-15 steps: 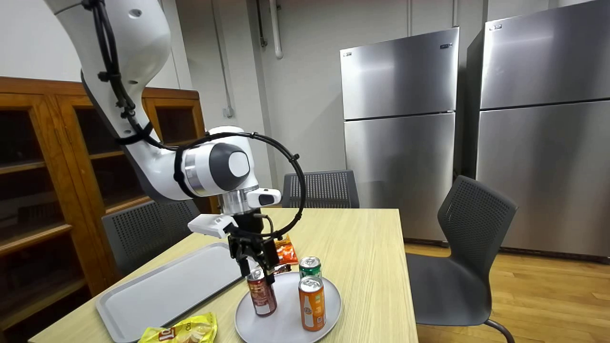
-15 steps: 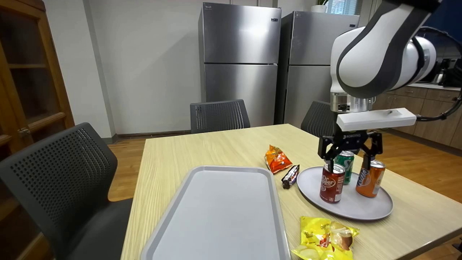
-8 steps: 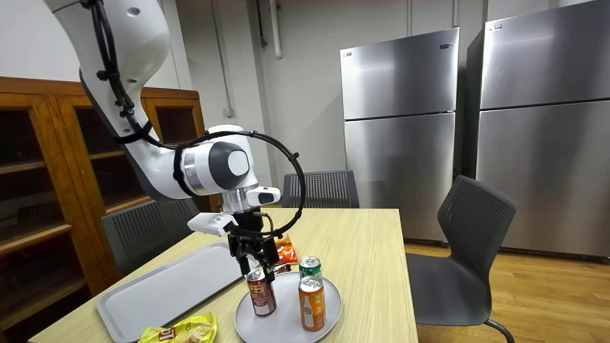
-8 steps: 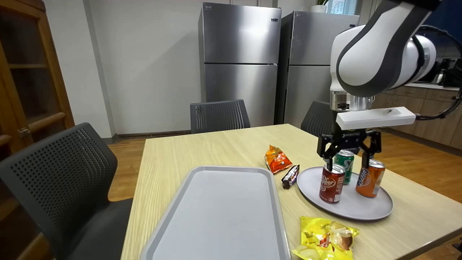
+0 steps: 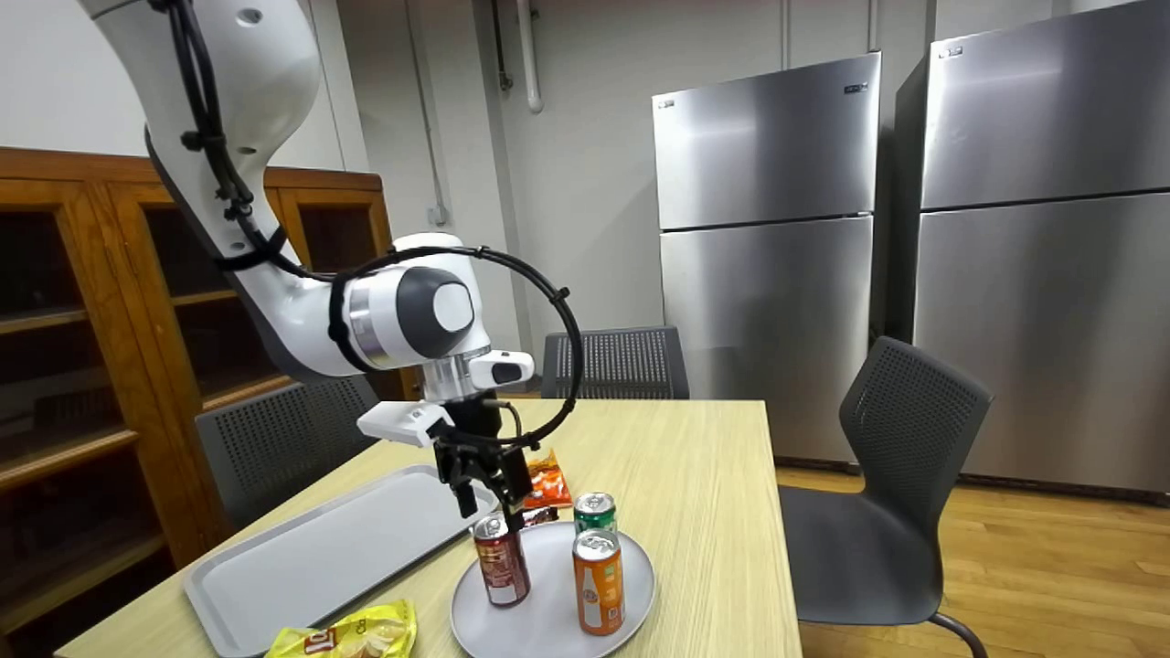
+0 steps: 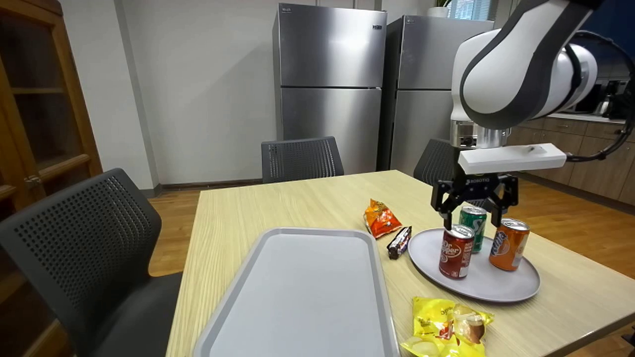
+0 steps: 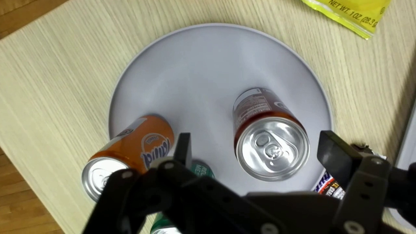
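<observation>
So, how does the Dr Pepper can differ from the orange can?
The Dr Pepper can is dark red with white lettering; the orange can has blue lettering. The Dr Pepper can stands nearer the tray than the orange can does. In the wrist view, the open hand frames the Dr Pepper can, not the orange can. Both stand upright on the round plate.

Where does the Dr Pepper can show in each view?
In an exterior view: the Dr Pepper can, low, slightly left of centre.
In an exterior view: the Dr Pepper can, right of centre, below the middle.
In the wrist view: the Dr Pepper can, right of centre.
Landmark in all three: the round grey plate it stands on.
</observation>
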Robot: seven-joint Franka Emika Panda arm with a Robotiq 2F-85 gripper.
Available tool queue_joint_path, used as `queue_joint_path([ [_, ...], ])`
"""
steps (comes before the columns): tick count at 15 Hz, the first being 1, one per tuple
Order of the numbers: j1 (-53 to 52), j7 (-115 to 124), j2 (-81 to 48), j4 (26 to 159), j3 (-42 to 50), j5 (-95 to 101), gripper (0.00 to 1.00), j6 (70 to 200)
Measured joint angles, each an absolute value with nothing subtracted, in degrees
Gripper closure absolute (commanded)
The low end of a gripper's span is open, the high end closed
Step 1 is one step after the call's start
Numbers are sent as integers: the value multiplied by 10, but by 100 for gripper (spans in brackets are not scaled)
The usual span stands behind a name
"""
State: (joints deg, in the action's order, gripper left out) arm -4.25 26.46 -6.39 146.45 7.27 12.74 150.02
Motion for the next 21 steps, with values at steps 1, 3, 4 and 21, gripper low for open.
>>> queue_joint_path([
  [1, -43, 264, -64, 1463, 69, 127, 0, 1501],
  [3, -43, 264, -67, 1459, 63, 126, 0, 1502],
  [4, -43, 263, -70, 1457, 60, 125, 0, 1502],
  [21, -43, 252, -145, 1407, 57, 123, 0, 1502],
])
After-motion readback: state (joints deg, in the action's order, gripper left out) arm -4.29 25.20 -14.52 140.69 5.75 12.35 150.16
